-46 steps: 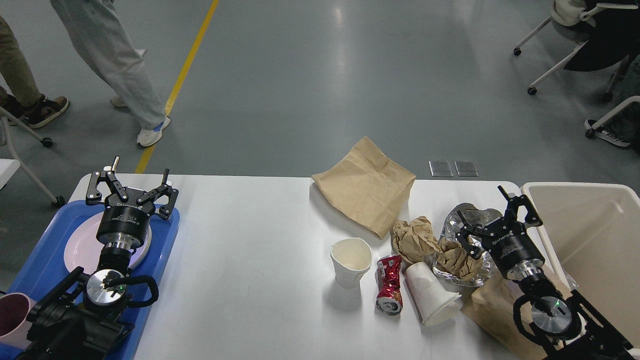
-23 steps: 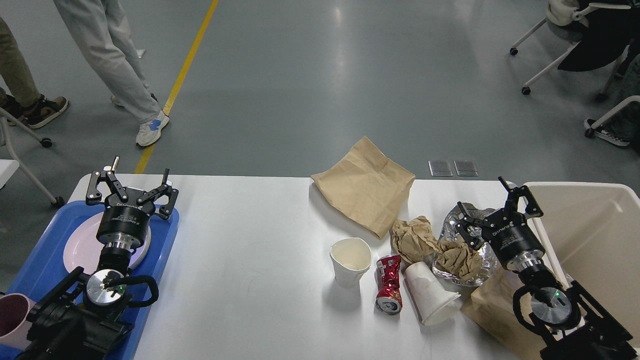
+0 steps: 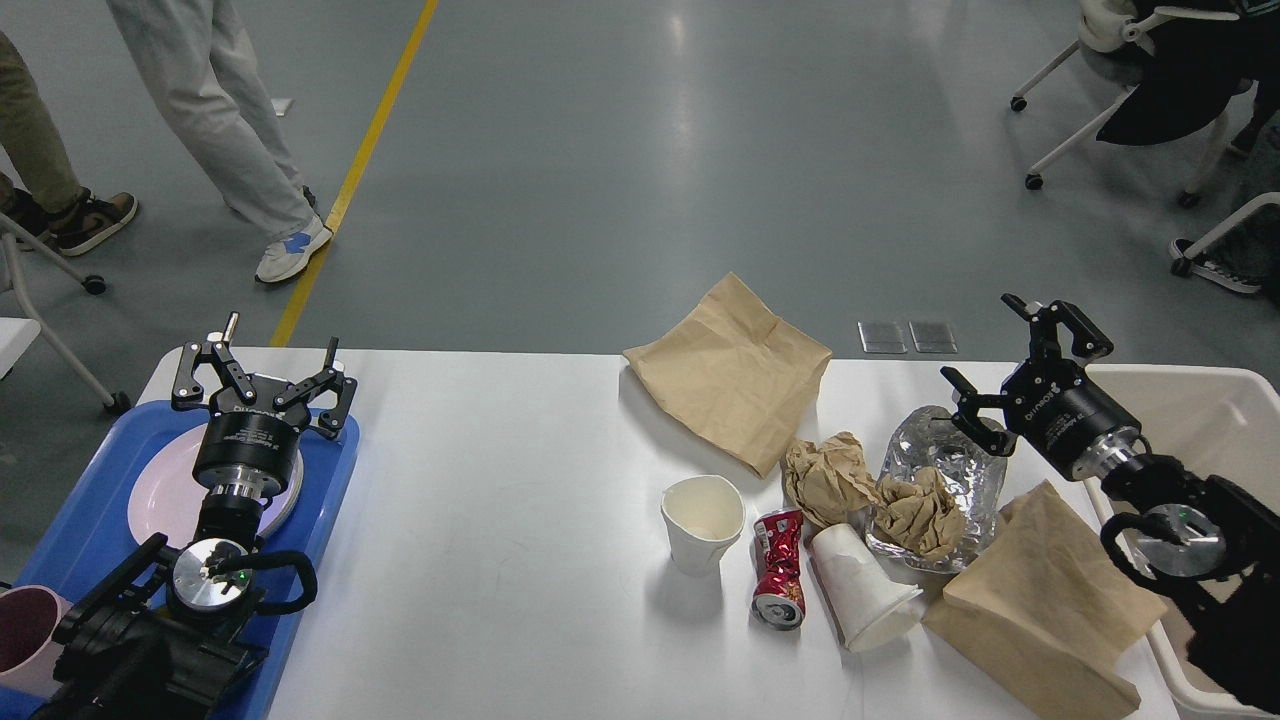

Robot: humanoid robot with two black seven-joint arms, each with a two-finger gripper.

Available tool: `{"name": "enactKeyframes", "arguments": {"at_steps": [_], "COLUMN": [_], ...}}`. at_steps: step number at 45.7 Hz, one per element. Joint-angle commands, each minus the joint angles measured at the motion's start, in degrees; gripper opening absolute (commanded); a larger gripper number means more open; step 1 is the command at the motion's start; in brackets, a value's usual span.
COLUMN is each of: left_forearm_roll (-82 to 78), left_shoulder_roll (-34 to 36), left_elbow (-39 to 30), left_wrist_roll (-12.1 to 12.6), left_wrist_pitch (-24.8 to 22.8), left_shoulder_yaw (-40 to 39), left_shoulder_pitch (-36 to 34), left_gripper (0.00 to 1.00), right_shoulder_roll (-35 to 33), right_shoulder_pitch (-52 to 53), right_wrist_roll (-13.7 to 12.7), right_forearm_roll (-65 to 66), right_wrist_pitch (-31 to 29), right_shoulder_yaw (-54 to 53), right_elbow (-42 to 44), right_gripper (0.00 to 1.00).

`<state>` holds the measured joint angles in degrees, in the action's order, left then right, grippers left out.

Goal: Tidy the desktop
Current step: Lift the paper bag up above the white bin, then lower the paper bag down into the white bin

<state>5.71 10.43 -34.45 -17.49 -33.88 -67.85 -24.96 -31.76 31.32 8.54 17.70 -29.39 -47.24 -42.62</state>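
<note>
Since 1 second ago, the right gripper [image 3: 1020, 365] has been raised and drawn back toward the beige bin [image 3: 1245, 400], uncovering the crushed silver foil and the second brown bag [image 3: 1045, 600]; the left gripper [image 3: 262, 375] is unchanged.

Head view, 1 entry per item:
- Right gripper: fingers spread, nothing held, poised over the far right corner of the desktop [image 3: 500, 500], at the bin's near rim.
- Left gripper: fingers spread, nothing held, above the pink plate [image 3: 165, 490] on the blue tray [image 3: 80, 530]; a pink cup [image 3: 25, 635] is seen beside the arm's base.
- Desktop: wide white surface spanning both grippers.
- Below and left of the right gripper: the silver foil, touching 2 crumpled brown paper wads [image 3: 870, 490].
- Farther left: flat brown bag [image 3: 730, 370], upright white cup [image 3: 703, 520], crushed red can [image 3: 780, 565], tipped white cup [image 3: 862, 590].
- Second brown bag: directly beneath the right arm.
</note>
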Motion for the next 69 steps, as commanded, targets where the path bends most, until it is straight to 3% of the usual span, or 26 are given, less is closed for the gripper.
{"name": "enactKeyframes", "arguments": {"at_steps": [1, 13, 22, 27, 30, 35, 40, 46, 54, 59, 65, 69], "left_forearm_roll": [0.00, 0.00, 0.00, 0.00, 0.00, 0.00, 0.00, 0.00, 0.00, 0.00, 0.00, 0.00], "left_shoulder_roll": [-0.05, 0.03, 0.03, 0.03, 0.03, 0.03, 0.03, -0.05, 0.03, -0.05, -0.05, -0.05], "left_elbow": [0.00, 0.00, 0.00, 0.00, 0.00, 0.00, 0.00, 0.00, 0.00, 0.00, 0.00, 0.00], "left_wrist_roll": [0.00, 0.00, 0.00, 0.00, 0.00, 0.00, 0.00, 0.00, 0.00, 0.00, 0.00, 0.00], "left_wrist_pitch": [-0.05, 0.04, 0.04, 0.04, 0.04, 0.04, 0.04, 0.04, 0.13, 0.13, 0.13, 0.13], "left_shoulder_yaw": [0.00, 0.00, 0.00, 0.00, 0.00, 0.00, -0.09, -0.09, -0.09, -0.09, -0.17, -0.17], "left_shoulder_pitch": [0.00, 0.00, 0.00, 0.00, 0.00, 0.00, 0.00, 0.00, 0.00, 0.00, 0.00, 0.00], "left_gripper": [0.96, 0.96, 0.96, 0.96, 0.96, 0.96, 0.96, 0.96, 0.96, 0.96, 0.96, 0.96], "right_shoulder_roll": [-7.26, -7.62, 2.13, 7.84, 8.82, 8.82, 8.82, 8.56, 8.73, 8.82, 9.17, 9.17], "right_shoulder_pitch": [13.13, 50.48, 68.16, 77.39, 84.32, 96.02, 101.92, 106.05, 106.06, 105.71, 104.13, 101.67], "right_wrist_roll": [0.08, -0.01, -0.28, -0.89, -2.64, -8.70, -10.29, -9.86, -8.54, -6.43, -0.90, -1.06], "right_forearm_roll": [-0.12, -0.21, -0.39, 0.14, 0.14, 0.23, 0.31, 0.32, 0.58, 3.64, 10.23, 12.79], "right_wrist_pitch": [-0.14, -1.45, -13.31, -18.59, -19.56, -19.74, -18.69, -13.34, -6.39, -4.71, -4.27, -4.18], "right_shoulder_yaw": [23.12, 79.55, 106.81, 116.13, 119.39, 121.86, 121.95, 121.42, 122.91, 123.36, 123.71, 124.06], "right_elbow": [-0.10, -0.63, -3.87, -13.00, -20.64, -36.73, -47.19, -57.31, -57.38, -57.38, -57.38, -57.23], "right_gripper": [1.00, 1.00, 1.00, 1.00, 1.00, 1.00, 1.00, 0.99, 0.94, 0.94, 0.94, 0.95]}}
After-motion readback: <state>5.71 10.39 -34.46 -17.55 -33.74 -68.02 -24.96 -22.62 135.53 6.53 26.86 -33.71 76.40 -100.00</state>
